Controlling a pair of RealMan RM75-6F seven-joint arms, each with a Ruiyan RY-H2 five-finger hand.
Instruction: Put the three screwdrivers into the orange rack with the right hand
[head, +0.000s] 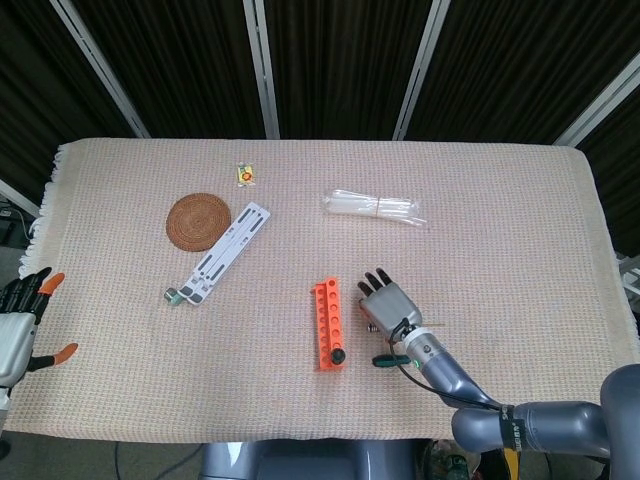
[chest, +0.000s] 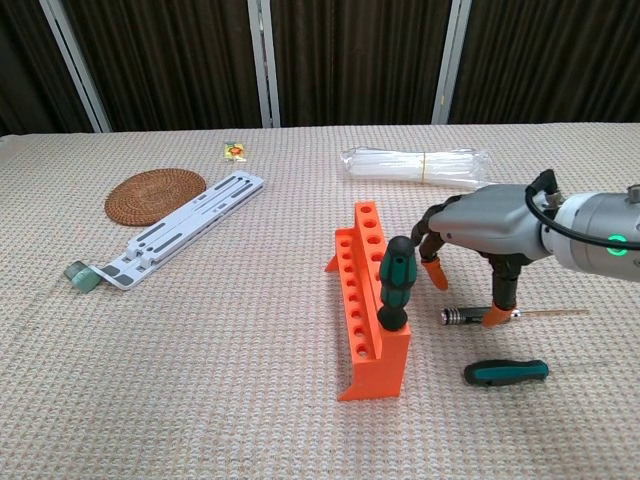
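Observation:
The orange rack (chest: 362, 300) (head: 327, 322) stands mid-table with a green-and-black screwdriver (chest: 396, 282) upright in its near end. Right of it, a thin metal-handled screwdriver (chest: 473, 315) lies flat, and a teal-handled screwdriver (chest: 505, 373) (head: 392, 360) lies nearer the front edge. My right hand (chest: 482, 227) (head: 385, 300) is low over the thin screwdriver, fingers spread downward. One orange fingertip (chest: 492, 317) touches or nearly touches its handle; nothing is gripped. My left hand (head: 20, 322) is held open above the table's left edge.
A round wicker coaster (chest: 154, 195) and a white slotted bracket (chest: 185, 226) lie at the left. A clear plastic bundle (chest: 415, 165) lies behind my right hand. A small yellow packet (chest: 234, 150) sits near the back.

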